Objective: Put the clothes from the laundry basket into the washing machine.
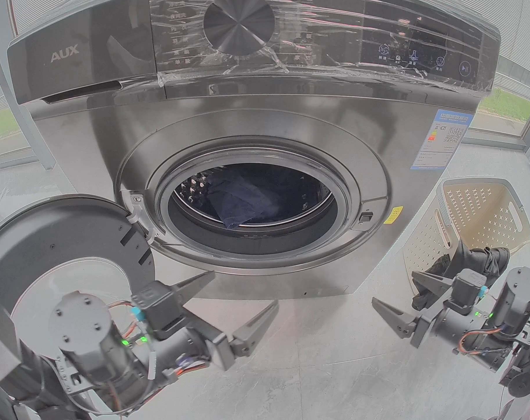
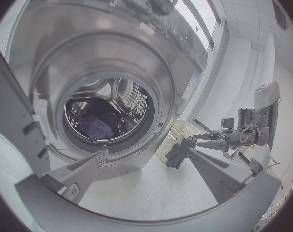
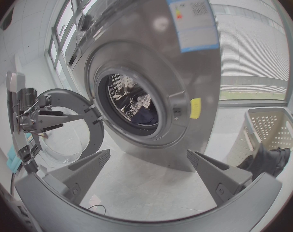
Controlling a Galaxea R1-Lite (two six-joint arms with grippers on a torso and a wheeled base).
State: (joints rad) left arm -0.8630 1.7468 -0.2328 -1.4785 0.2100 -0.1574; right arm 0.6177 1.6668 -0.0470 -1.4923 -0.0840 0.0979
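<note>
The washing machine (image 1: 259,118) stands with its round door (image 1: 60,234) swung open to the left. Dark navy clothes (image 1: 241,196) lie inside the drum (image 2: 98,120), also seen as dark cloth (image 3: 144,116) in the right wrist view. The beige laundry basket (image 1: 486,205) sits on the floor to the machine's right, with a black garment (image 1: 475,261) draped over its front rim. My left gripper (image 1: 241,291) hangs open and empty below the drum opening. My right gripper (image 1: 395,288) is open and empty, just left of the basket and the black garment (image 3: 269,160).
Pale tiled floor (image 1: 335,351) stretches in front of the machine between both arms. The open door takes up the space beside my left arm. Windows and a wall run behind the machine and basket (image 3: 272,126).
</note>
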